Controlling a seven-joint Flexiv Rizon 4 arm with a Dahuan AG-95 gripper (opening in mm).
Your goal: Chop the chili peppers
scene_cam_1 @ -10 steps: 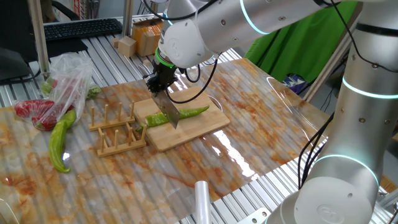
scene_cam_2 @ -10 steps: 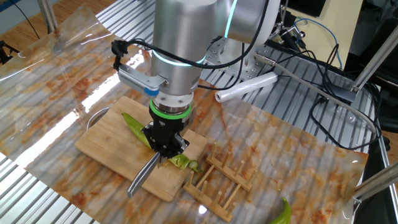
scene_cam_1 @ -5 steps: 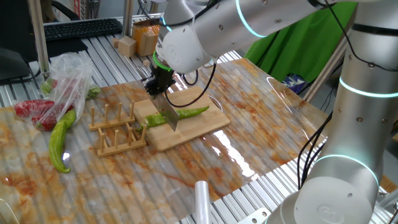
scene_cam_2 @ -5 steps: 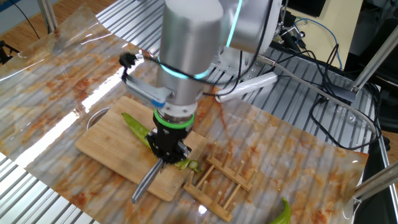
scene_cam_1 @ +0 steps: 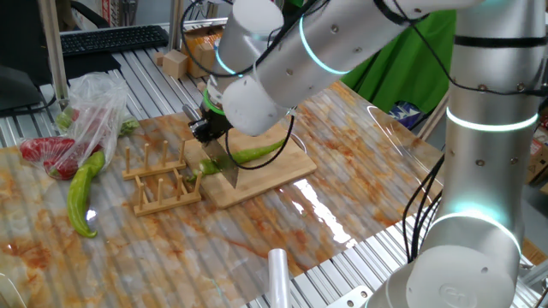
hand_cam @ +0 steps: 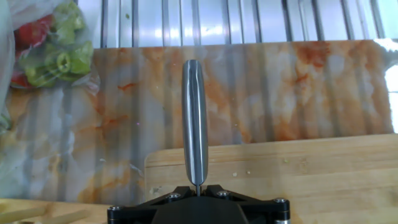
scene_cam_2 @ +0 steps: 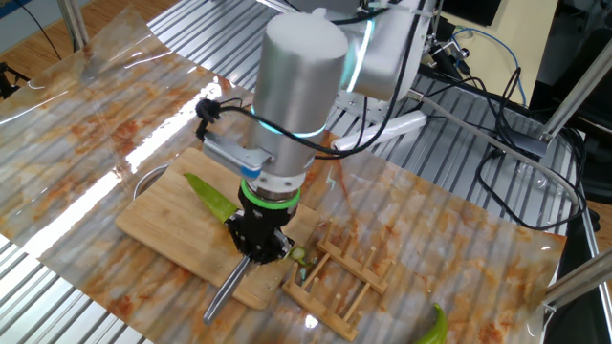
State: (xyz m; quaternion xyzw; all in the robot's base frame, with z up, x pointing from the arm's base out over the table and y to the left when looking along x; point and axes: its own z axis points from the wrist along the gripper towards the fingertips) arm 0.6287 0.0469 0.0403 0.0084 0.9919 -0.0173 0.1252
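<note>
A slim light-green chili pepper (scene_cam_1: pixel 259 153) lies across the wooden cutting board (scene_cam_1: pixel 272 176); in the other fixed view the chili pepper (scene_cam_2: pixel 209 195) lies on the cutting board (scene_cam_2: pixel 163 218). My gripper (scene_cam_1: pixel 209 129) is shut on a knife (scene_cam_1: pixel 224 168) whose blade points down at the board's end by the rack, across the chili near its stem end. A small cut green piece (scene_cam_2: pixel 302 255) lies at the board's edge beside the gripper (scene_cam_2: pixel 260 245). In the hand view the knife (hand_cam: pixel 194 124) shows edge-on between the shut jaws, over the board (hand_cam: pixel 311 169).
A wooden slotted rack (scene_cam_1: pixel 163 180) stands right beside the board. Left of it lie a pale yellow-green curved pepper (scene_cam_1: pixel 83 193) and a clear bag of red peppers (scene_cam_1: pixel 60 128). A white roll (scene_cam_1: pixel 278 274) lies at the front edge.
My gripper has lowered the knife toward the board at the rack end, across the chili near its stem end. The chili has stayed on the board.
</note>
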